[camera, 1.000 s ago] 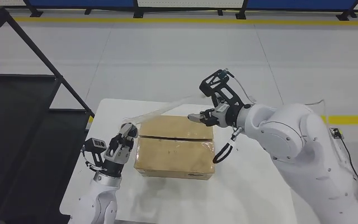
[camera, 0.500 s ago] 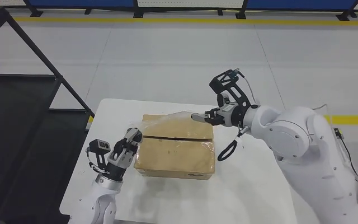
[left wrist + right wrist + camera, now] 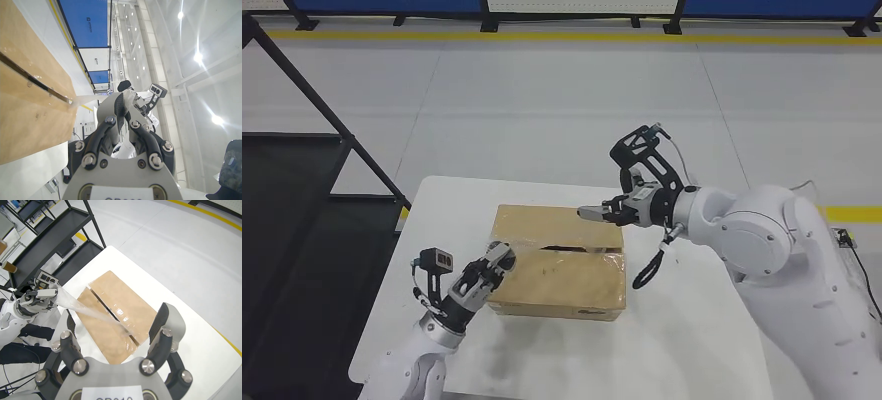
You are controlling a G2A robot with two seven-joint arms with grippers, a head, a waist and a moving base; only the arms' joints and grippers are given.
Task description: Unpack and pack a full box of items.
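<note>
My left gripper [image 3: 500, 256] pinches clear tape [image 3: 90, 311] trailing loose over the brown box [image 3: 557, 278]. The box lies lengthwise across the table [image 3: 692, 340]. My right gripper [image 3: 590, 212] hangs open.

Bright, even light; ceiling lamps [image 3: 198, 56] flare

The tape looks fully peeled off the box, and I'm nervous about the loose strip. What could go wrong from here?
1. The tape hangs in a loose strip from the left gripper, its far end free over the box. It may snap or slip free, leaving the rest stuck.
2. The right gripper hangs open above the box, not holding it, so a bump may shift or tilt the box on the table.
</note>
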